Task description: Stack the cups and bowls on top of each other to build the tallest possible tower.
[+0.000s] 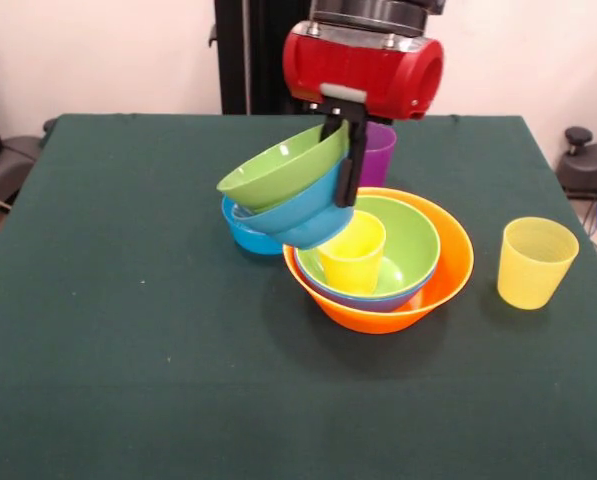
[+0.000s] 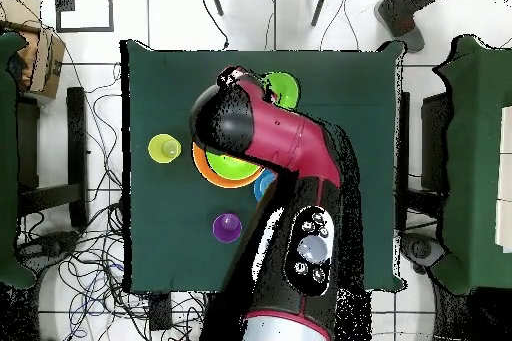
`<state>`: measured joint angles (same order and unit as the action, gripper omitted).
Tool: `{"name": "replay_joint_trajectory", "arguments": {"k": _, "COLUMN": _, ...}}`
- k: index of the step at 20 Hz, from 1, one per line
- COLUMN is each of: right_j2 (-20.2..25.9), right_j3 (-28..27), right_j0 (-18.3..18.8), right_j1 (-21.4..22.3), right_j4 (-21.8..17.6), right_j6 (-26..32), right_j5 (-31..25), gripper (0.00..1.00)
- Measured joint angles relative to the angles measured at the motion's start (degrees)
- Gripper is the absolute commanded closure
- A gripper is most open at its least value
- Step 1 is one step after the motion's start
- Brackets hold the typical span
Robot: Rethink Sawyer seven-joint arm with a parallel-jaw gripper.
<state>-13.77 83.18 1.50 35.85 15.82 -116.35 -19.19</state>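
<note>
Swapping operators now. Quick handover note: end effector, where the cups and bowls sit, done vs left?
End effector: shut on the rim of a small green bowl nested in a blue bowl, both lifted and tilted.
Tower: orange bowl at the base, a blue bowl and a green bowl nested in it, yellow cup inside.
Loose: another blue bowl beside the tower, purple cup behind it, ribbed yellow cup apart on the table.
Left: place the held pair, then add the loose bowl and both cups.
</note>
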Motion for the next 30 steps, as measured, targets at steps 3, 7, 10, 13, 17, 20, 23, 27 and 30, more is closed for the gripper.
{"name": "replay_joint_trajectory", "arguments": {"k": 3, "right_j2": -0.1, "right_j3": 0.4, "right_j0": -0.7, "right_j1": 0.0, "right_j4": 0.3, "right_j6": 0.0, "right_j5": 0.0, "gripper": 1.0}}
{"name": "replay_joint_trajectory", "arguments": {"k": 7, "right_j2": -0.1, "right_j3": 1.5, "right_j0": -0.8, "right_j1": 0.0, "right_j4": 0.4, "right_j6": 0.0, "right_j5": 0.0, "gripper": 1.0}}
{"name": "replay_joint_trajectory", "arguments": {"k": 10, "right_j2": 0.0, "right_j3": 2.7, "right_j0": -0.7, "right_j1": 0.0, "right_j4": 0.4, "right_j6": 0.0, "right_j5": 0.0, "gripper": 1.0}}
{"name": "replay_joint_trajectory", "arguments": {"k": 13, "right_j2": 0.2, "right_j3": 4.8, "right_j0": 0.0, "right_j1": 0.0, "right_j4": 0.4, "right_j6": 0.0, "right_j5": 0.0, "gripper": 1.0}}
{"name": "replay_joint_trajectory", "arguments": {"k": 17, "right_j2": 0.0, "right_j3": 7.1, "right_j0": 0.4, "right_j1": 0.0, "right_j4": 0.4, "right_j6": 0.0, "right_j5": 0.0, "gripper": 1.0}}
{"name": "replay_joint_trajectory", "arguments": {"k": 20, "right_j2": -0.7, "right_j3": 8.8, "right_j0": 0.1, "right_j1": 0.0, "right_j4": 0.4, "right_j6": 0.0, "right_j5": 0.0, "gripper": 1.0}}
{"name": "replay_joint_trajectory", "arguments": {"k": 23, "right_j2": -1.5, "right_j3": 9.7, "right_j0": -1.0, "right_j1": 0.0, "right_j4": 0.4, "right_j6": 0.0, "right_j5": -0.6, "gripper": 1.0}}
{"name": "replay_joint_trajectory", "arguments": {"k": 27, "right_j2": -2.7, "right_j3": 9.9, "right_j0": -3.2, "right_j1": -0.1, "right_j4": 0.4, "right_j6": 0.0, "right_j5": -2.5, "gripper": 1.0}}
{"name": "replay_joint_trajectory", "arguments": {"k": 30, "right_j2": -4.0, "right_j3": 9.9, "right_j0": -5.9, "right_j1": -0.1, "right_j4": 0.4, "right_j6": 0.0, "right_j5": -4.7, "gripper": 1.0}}
